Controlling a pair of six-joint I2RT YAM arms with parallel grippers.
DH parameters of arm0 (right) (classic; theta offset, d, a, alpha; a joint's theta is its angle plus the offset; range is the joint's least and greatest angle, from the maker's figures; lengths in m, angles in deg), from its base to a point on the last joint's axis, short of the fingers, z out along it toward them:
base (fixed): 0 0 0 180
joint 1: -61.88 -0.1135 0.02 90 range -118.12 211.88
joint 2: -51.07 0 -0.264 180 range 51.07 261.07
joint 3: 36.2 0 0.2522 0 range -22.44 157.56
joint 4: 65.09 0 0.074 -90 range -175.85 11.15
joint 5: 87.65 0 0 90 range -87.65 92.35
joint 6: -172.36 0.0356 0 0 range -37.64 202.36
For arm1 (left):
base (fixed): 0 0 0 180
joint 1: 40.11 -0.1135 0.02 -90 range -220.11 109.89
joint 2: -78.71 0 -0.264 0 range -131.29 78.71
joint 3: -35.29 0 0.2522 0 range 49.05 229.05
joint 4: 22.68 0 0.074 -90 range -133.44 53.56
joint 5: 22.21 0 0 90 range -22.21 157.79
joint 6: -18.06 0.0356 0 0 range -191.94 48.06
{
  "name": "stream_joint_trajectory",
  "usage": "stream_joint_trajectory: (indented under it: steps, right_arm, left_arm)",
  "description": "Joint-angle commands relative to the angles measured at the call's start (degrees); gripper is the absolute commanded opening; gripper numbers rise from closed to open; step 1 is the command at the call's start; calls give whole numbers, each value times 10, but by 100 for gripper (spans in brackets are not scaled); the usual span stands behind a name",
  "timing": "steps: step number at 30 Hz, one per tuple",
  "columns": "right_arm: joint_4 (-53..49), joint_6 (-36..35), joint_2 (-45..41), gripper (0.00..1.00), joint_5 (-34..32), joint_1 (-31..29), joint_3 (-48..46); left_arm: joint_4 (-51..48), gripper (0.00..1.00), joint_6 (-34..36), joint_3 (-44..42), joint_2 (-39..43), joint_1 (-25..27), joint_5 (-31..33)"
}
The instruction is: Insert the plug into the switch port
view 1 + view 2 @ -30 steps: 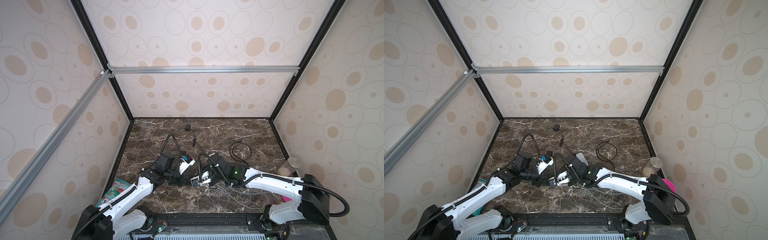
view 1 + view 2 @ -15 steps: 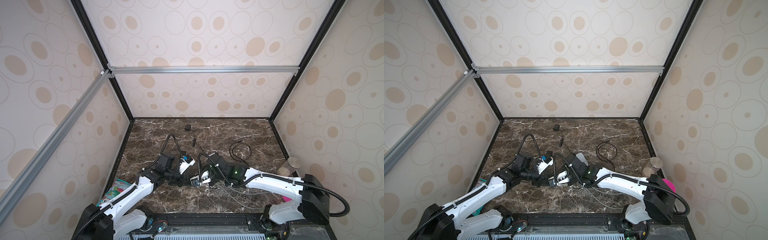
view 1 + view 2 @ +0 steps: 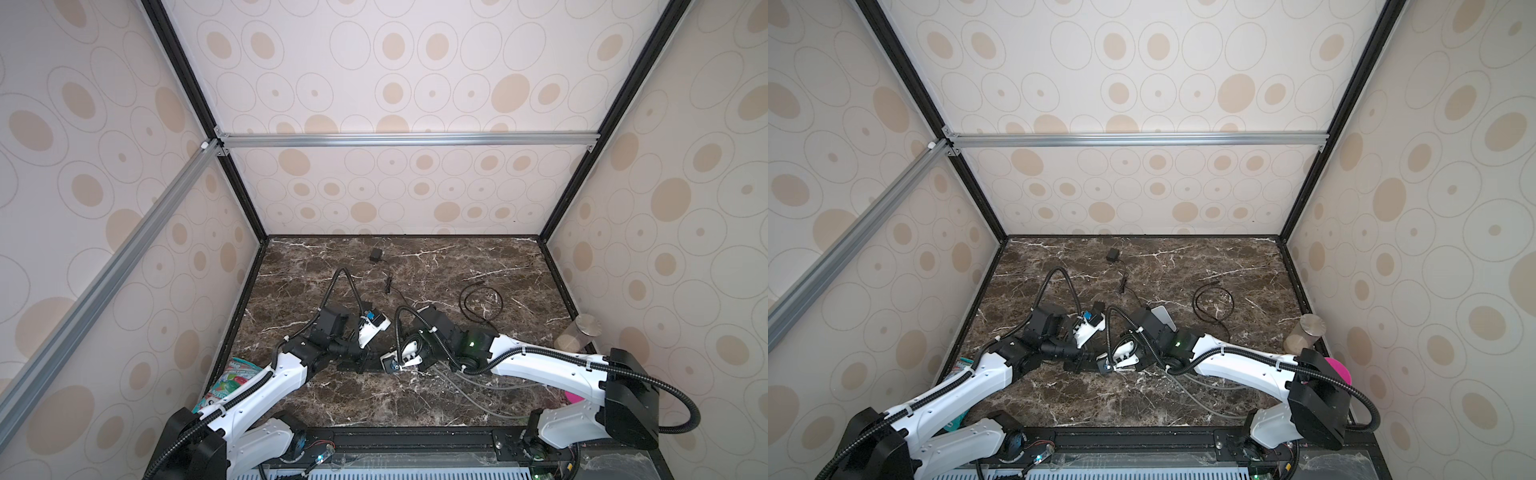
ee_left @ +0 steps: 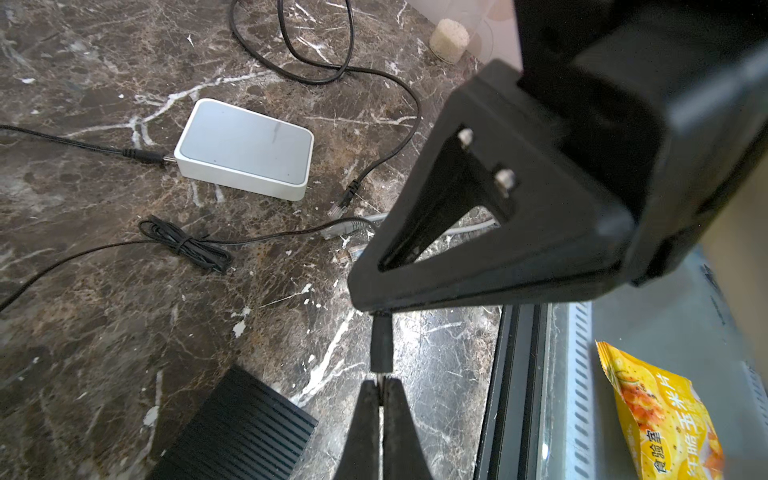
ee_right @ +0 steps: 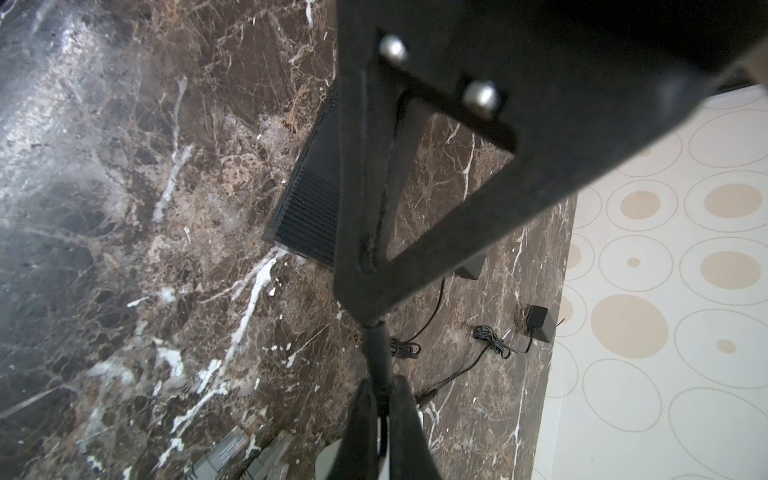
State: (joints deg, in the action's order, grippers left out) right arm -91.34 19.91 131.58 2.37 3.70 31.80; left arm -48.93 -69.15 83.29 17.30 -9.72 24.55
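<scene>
Start on your left. The left gripper (image 4: 380, 380) has its fingertips (image 4: 368, 399) drawn almost together on the thin metal tip of the plug (image 4: 381, 343), with only a slit between them. You cannot tell from these views whether they clamp it or merely flank it. Near it the black ribbed switch (image 4: 241, 428) lies flat on the marble table (image 4: 104, 332), and no port on it can be made out.

The plug hangs above the marble, bridged between the 2 grippers. It is clear of the switch and in no port.

On your right, the right gripper (image 5: 381, 383) is closed on the plug's back end, where the lead leaves it.

Your risks, as I judge them:

1. While the left fingertips cover the metal tip, it cannot enter anything. If they let go while the right holds only the very end, the plug may droop or swing off line.
2. The 2 grippers sit tip to tip, so driving both toward the switch could knock fingers together. It could also shove the switch, which looks loose.
3. If the thin lead with the knotted bundle (image 4: 187, 245) belongs to this plug, it could snag and tug the plug askew.
4. Farthest right, the white box (image 4: 245, 145) has another barrel plug (image 4: 143, 156) at its side. Don't steer there by mistake.
</scene>
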Motion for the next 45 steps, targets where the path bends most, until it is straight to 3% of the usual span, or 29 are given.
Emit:
stream_joint_trajectory:
  steps: [1,5,6,9,13,19,24,28,32,45]
  right_arm:
    - [-9,4,3,1,7,-5,18]
    - [0,42,-6,0,2,-5,5]
    - [9,51,-9,0,-1,-5,-5]
    - [32,97,-21,0,-6,-6,-36]
    - [20,211,-20,0,-26,-5,-48]
    - [82,366,-4,0,-5,-5,-95]
    - [113,430,50,0,26,-4,-100]
    - [98,450,109,0,43,-2,-74]
    - [88,460,149,0,60,2,-51]
    - [32,457,211,0,75,2,31]
  left_arm:
    - [5,55,-6,23,6,-1,24]
    - [39,93,-46,3,65,-14,115]
    - [50,98,-62,-4,83,-22,134]
    - [67,98,-138,-21,127,-48,229]
    - [2,98,-290,-7,140,-77,354]
    - [-24,98,-411,-29,119,-81,317]
    - [23,93,-478,-114,185,-81,338]
    - [20,88,-497,-152,238,-82,363]
    - [50,78,-501,-176,221,-82,350]
    - [61,76,-471,-178,177,-83,410]
